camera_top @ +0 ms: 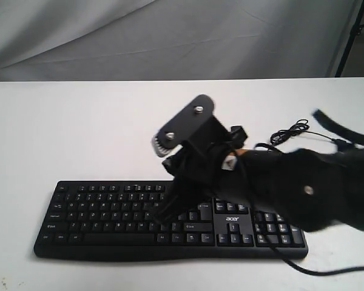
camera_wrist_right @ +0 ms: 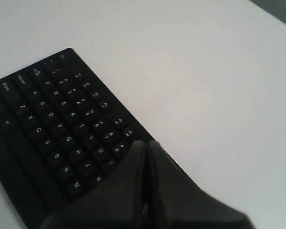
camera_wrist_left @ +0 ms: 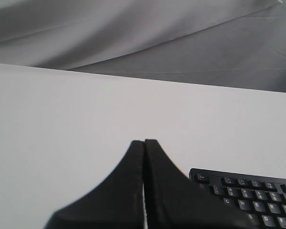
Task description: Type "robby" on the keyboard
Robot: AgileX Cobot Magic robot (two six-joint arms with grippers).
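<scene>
Centrally, the wide black plastic keyboard (camera_top: 103, 212) with white key legends lies flat on the white worktop (camera_top: 79, 133). Its long side runs across your exterior view, and its number pad is at the right end. A small white "acer" logo (camera_top: 232, 219) sits above the arrow keys.

Your right arm (camera_top: 315, 188), black and blurred, enters from the right of that view and slants down over the keyboard. The right fingers (camera_top: 170, 209) are pressed together with no gap and hold nothing. Their shared tip is over the right part of the letter block. In the right wrist view these right fingers (camera_wrist_right: 136, 162) end near the function keys at the back edge. The tip does not touch a key.

A flat black mounting plate (camera_top: 185, 124) with two silver screws stands tilted on that wrist.

The left fingers (camera_wrist_left: 133, 162) appear only in the left wrist view. They are likewise closed flat against each other and empty. They sit over bare worktop beside one corner of the keyboard (camera_wrist_left: 248, 193), apart from it.

A thin black cable (camera_top: 289, 130) lies loosely coiled on the worktop behind the number pad. A creased grey cloth backdrop (camera_top: 109, 36) hangs beyond the far edge.
</scene>
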